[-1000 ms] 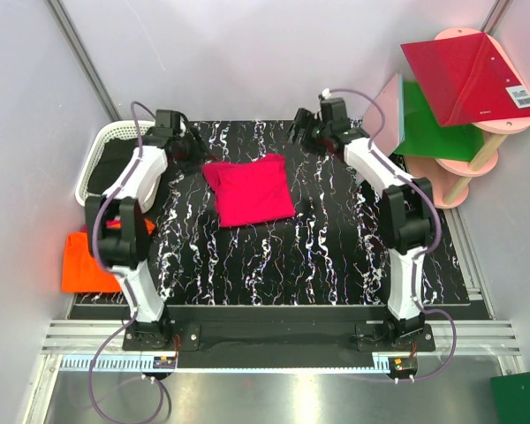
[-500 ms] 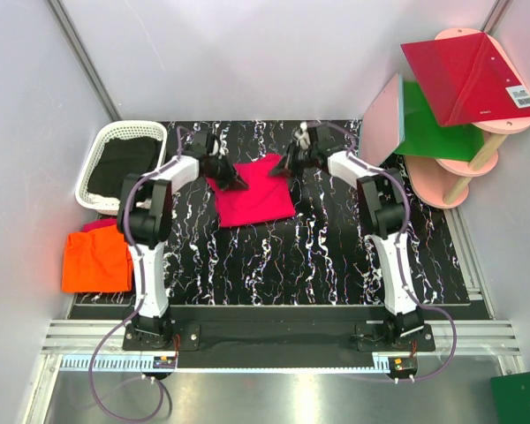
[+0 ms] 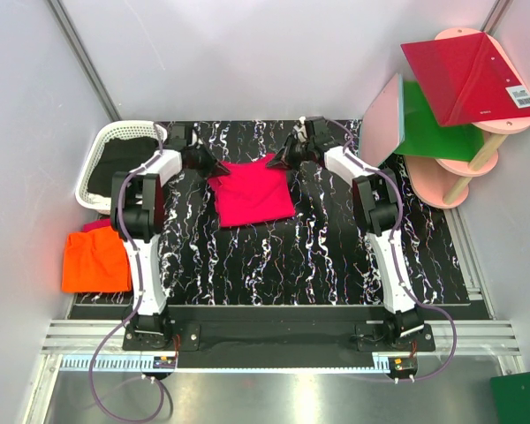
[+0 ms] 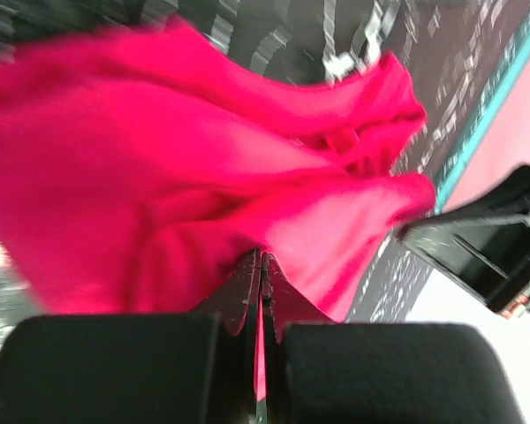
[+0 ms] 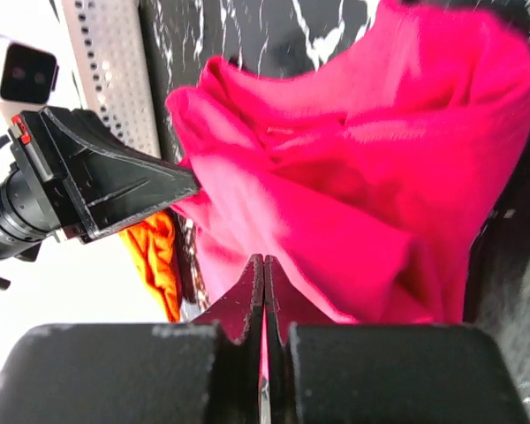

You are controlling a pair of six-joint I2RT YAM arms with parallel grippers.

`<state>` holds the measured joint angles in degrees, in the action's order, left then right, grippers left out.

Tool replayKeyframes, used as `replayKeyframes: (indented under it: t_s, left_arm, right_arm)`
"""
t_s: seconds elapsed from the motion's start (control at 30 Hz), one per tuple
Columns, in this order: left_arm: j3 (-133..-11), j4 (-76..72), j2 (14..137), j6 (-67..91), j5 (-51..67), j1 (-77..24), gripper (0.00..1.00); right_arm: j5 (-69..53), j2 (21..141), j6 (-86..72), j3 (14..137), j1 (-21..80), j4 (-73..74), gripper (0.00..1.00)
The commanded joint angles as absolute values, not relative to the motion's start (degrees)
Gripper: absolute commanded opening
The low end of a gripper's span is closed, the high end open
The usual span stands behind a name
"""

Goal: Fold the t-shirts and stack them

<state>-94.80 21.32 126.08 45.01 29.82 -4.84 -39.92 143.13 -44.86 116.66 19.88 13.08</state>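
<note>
Upper centre of the overhead frame: hot pink t-shirt (image 3: 252, 193), a rough square on the black marbled table (image 3: 336, 256). Far left corner pinched in the left gripper (image 3: 217, 167), fingertips pressed together on the cloth. Far right corner likewise clamped in the right gripper (image 3: 276, 162). In both wrist views, pink folds bunching and drooping just past the closed tips. Judged soft, light and limp: sags wherever unsupported, cannot break, creases easily. Best taken by two corners or a hem edge at once, with the cloth between kept taut so the layers do not slip apart. Lower left of the overhead frame: orange t-shirt (image 3: 95, 262), folded, beside the table's left edge, well apart from the pink one.
</note>
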Motion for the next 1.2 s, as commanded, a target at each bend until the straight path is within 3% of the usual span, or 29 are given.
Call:
replayKeyframes:
  t_s: [0.0,0.4,0.6,0.63,0.7,0.73,0.77,0.8,0.83,0.9,0.93,1.07,1.17]
  left_arm:
    - [-96.9,22.1,128.5,45.0,28.0,-2.6,0.0]
    - [-101.7,29.8,127.8,39.3,20.0,-1.8,0.0]
    - [-99.9,26.8,118.0,38.2,22.1,-2.0,0.01]
    - [-99.1,26.4,114.4,38.1,22.8,-2.2,0.12]
    - [-96.1,26.2,110.8,37.4,22.9,-2.5,0.59]
    - [-94.8,26.6,107.6,37.3,22.1,-2.5,0.89]
    - [-93.0,27.3,105.9,37.4,21.2,-2.5,0.99]
    - [-89.4,27.8,104.3,37.5,20.3,-2.5,0.99]
    - [-87.7,28.8,102.6,37.9,20.0,-2.5,0.99]
    - [-83.6,32.9,102.0,38.1,20.4,-2.6,0.99]
    - [-81.7,33.3,101.0,37.8,21.3,-2.8,0.99]
    - [-70.4,33.5,97.1,37.2,17.7,-4.8,0.99]
    - [-66.2,33.6,96.3,37.8,14.3,-5.9,0.99]
  right_arm:
    - [-36.9,147.1,-46.0,120.7,20.3,15.0,0.0]
    - [-29.8,147.1,-42.7,123.0,20.3,22.3,0.0]
    - [-30.0,144.1,-41.6,122.0,20.3,22.4,0.0]
    - [-29.8,143.1,-40.6,121.3,20.4,22.2,0.0]
    - [-29.3,139.3,-39.7,119.9,20.4,22.1,0.0]
    - [-29.1,137.7,-38.2,119.2,20.4,21.8,0.0]
    - [-29.0,136.2,-37.3,117.5,20.4,21.9,0.0]
    - [-29.5,132.4,-36.1,116.5,20.4,22.0,0.0]
    - [-29.4,130.3,-33.0,113.9,20.4,22.1,0.04]
    - [-25.5,122.6,-29.5,110.7,20.5,23.5,0.3]
    - [-24.3,119.8,-26.2,107.0,20.6,24.6,0.52]
    - [-17.8,107.9,-20.6,98.5,20.2,28.5,0.99]
    - [-15.5,101.5,-18.2,92.4,20.2,31.0,1.0]
